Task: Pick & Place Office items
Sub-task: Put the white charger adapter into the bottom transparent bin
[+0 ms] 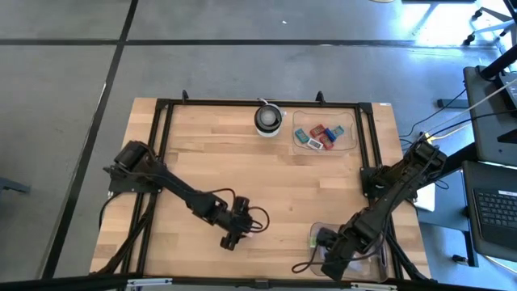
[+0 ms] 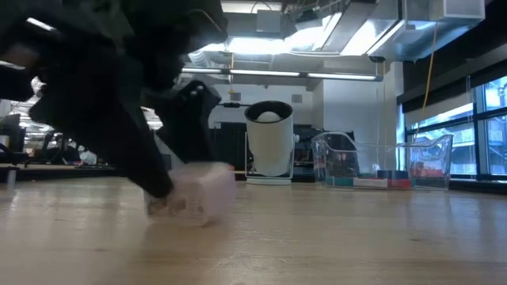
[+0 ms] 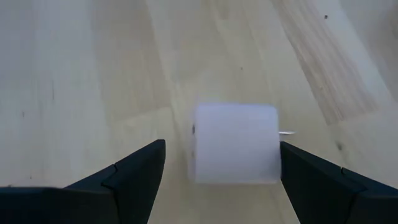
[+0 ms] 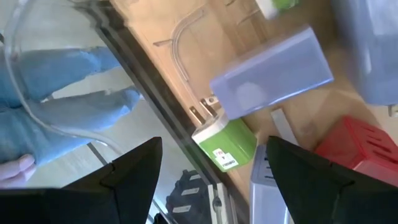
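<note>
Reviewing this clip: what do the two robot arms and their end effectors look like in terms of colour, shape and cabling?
Both arms are dark, nearly black, built of slim jointed segments with chunkier housings at the joints. Thin black cables loop beside the left end effector and near the right end effector. In the wrist views each end effector's fingers are matte dark blue-black, flat-faced wedges with angular edges; the right arm's fingers look the same. No markings show.

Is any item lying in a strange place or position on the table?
Yes. One pale block lies alone on the bare wood near the table's front, between the open fingers of the left tool, apart from the pieces in the far tray.
</note>
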